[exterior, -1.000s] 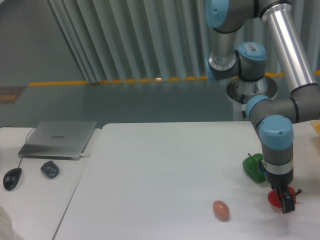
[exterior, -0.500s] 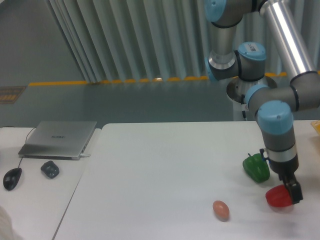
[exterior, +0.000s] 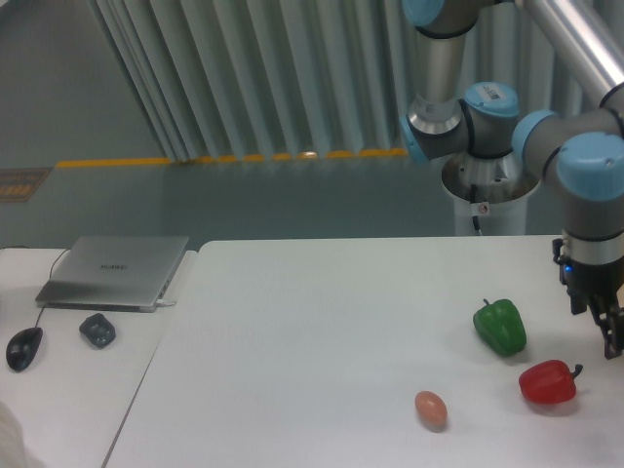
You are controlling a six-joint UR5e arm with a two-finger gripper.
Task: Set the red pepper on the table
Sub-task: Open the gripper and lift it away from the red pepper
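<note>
The red pepper [exterior: 548, 382] lies on the white table [exterior: 322, 331] at the front right, its dark stem pointing right. It is free of the gripper. My gripper [exterior: 612, 336] hangs at the right edge of the view, up and to the right of the pepper and apart from it. Its fingers are partly cut off by the frame edge, so I cannot tell how far they are open. Nothing is held in it.
A green pepper [exterior: 500, 327] lies just up-left of the red one. A small orange-pink egg-shaped thing [exterior: 430, 409] lies to the front left. On the smaller desk at left are a grey laptop [exterior: 115, 271], a mouse [exterior: 23, 348] and a dark small object [exterior: 97, 331].
The gripper let go of the red pepper, rose and moved to the right and away. The pepper stays on the table, now fully in view.
</note>
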